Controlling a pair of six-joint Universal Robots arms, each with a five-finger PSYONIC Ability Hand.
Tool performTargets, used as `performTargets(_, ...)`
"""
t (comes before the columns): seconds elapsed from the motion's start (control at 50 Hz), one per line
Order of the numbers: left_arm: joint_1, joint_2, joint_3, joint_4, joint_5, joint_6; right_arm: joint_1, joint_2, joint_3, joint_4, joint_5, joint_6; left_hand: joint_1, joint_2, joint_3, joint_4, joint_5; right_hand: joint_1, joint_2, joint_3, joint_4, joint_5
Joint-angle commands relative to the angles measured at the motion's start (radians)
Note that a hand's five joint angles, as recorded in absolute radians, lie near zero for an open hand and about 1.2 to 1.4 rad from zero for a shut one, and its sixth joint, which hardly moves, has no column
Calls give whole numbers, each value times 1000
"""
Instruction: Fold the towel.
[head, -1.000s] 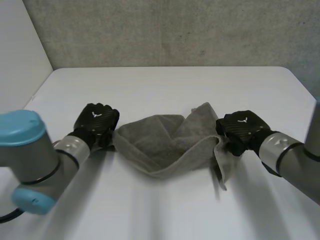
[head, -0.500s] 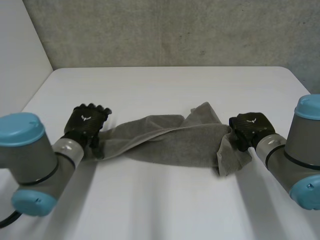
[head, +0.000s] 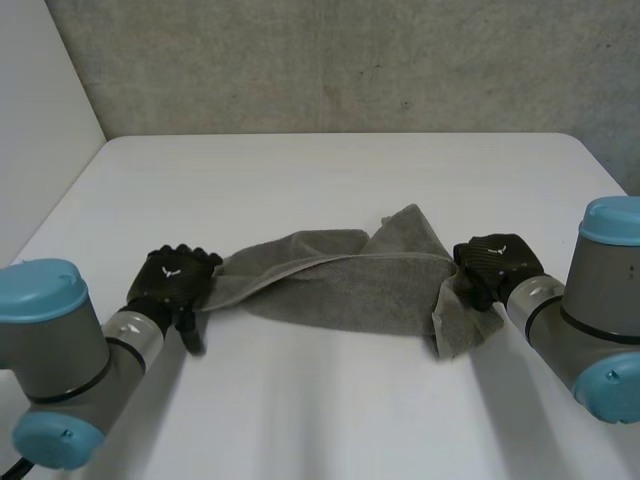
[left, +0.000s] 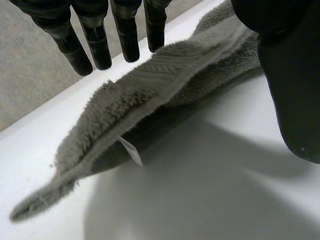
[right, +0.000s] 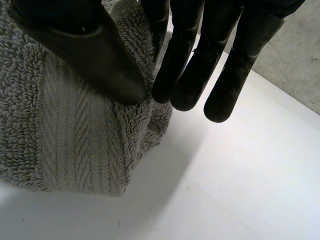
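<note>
Towel held only by right hand, on table.

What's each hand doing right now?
Left hand: open, next to the grey towel's left end.
Right hand: shut on the towel's right end, thumb pinching it against the fingers.

Likely inside right hand: towel end.

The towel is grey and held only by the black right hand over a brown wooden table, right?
Not quite: the table is white, not brown wood, as the head view shows. The grey towel is indeed held only by the right hand.
</note>
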Motion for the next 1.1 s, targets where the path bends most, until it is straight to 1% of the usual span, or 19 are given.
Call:
performTargets(0.02, -1, -45, 70, 51, -1, 0, -2, -13, 9, 3, -6, 3, 158, 159, 167, 161, 172, 15, 35, 25, 26, 21)
performTargets(0.1, -3, -82, 106, 68, -1, 0, -6, -26, 12, 13, -6, 5, 397, 397, 406, 399, 410, 18, 38, 27, 29, 24)
performTargets(0.12, -4, -98, 126, 69, 4, -2, -8, -39, 12, 14, -3, 5, 719, 720, 728, 722, 733, 18, 38, 27, 29, 24)
performTargets(0.14, -4, -98, 126, 69, 4, -2, -8, -39, 12, 14, -3, 5, 722, 723, 731, 725, 736, 18, 38, 27, 29, 24)
performTargets(0.16, -4, -105, 146, 68, 4, -5, -11, -55, 12, 20, -5, 2, 1045, 1046, 1054, 1048, 1059, 21, 41, 30, 32, 26)
performTargets(0.18, -6, -109, 161, 66, 2, -8, -11, -73, 10, 34, -5, -5, 1089, 1089, 1098, 1091, 1102, 27, 47, 36, 37, 32)
performTargets(0.26, -4, -86, 186, 52, 1, -15, -12, -121, -8, 99, -15, -37, 1089, 1090, 1098, 1092, 1103, 33, 53, 42, 43, 38)
performTargets(0.36, 6, 71, 181, -18, 27, -14, -22, -226, -94, 323, -138, -176, 1089, 1090, 1098, 1092, 1103, 47, 68, 57, 58, 53)
performTargets(0.48, 17, 126, 196, -67, 125, -15, -66, -208, -216, 539, -192, -314, 1089, 1090, 1098, 1092, 1103, 47, 68, 57, 58, 53)
performTargets(0.54, 14, 108, 202, -61, 136, -15, -66, -177, -244, 536, -193, -328, 1089, 1090, 1098, 1092, 1103, 47, 68, 57, 58, 53)
performTargets(0.7, -1, -105, 425, -60, 114, -5, -49, -36, -401, 277, -192, -347, 1089, 1090, 1098, 1092, 1103, 138, 159, 148, 149, 144)
performTargets(0.8, -29, -121, 752, 3, 41, -46, -3, -32, -517, -202, -147, -325, 1089, 1090, 1098, 1092, 1103, 146, 166, 156, 157, 152)
performTargets(0.82, -29, -121, 753, 3, 40, -46, -3, -32, -517, -204, -147, -325, 1089, 1090, 1098, 1092, 1103, 146, 166, 156, 157, 152)
performTargets(0.86, -53, -93, 904, 112, 7, -103, 6, -85, -519, -483, -124, -315, 1089, 1090, 1098, 1092, 1103, 146, 166, 156, 157, 152)
performTargets(0.88, -53, -93, 905, 112, 7, -103, 6, -85, -519, -484, -124, -314, 1089, 1090, 1098, 1092, 1103, 146, 166, 156, 157, 152)
performTargets(0.92, -50, -44, 1010, 201, -27, -167, 26, -179, -507, -706, -130, -255, 1089, 1090, 1098, 1092, 1103, 146, 166, 156, 157, 152)
performTargets(1.04, -55, -15, 1043, 242, -30, -216, 17, -222, -514, -716, -204, -112, 1089, 1090, 1098, 1092, 1103, 146, 166, 156, 157, 152)
performTargets(1.08, -55, -9, 978, 223, -30, -218, 15, -214, -507, -615, -325, -31, 1089, 1090, 1098, 1092, 1103, 146, 166, 156, 157, 152)
performTargets(1.1, -55, -9, 977, 223, -30, -218, 15, -214, -506, -615, -325, -31, 1089, 1090, 1098, 1092, 1103, 146, 166, 156, 157, 152)
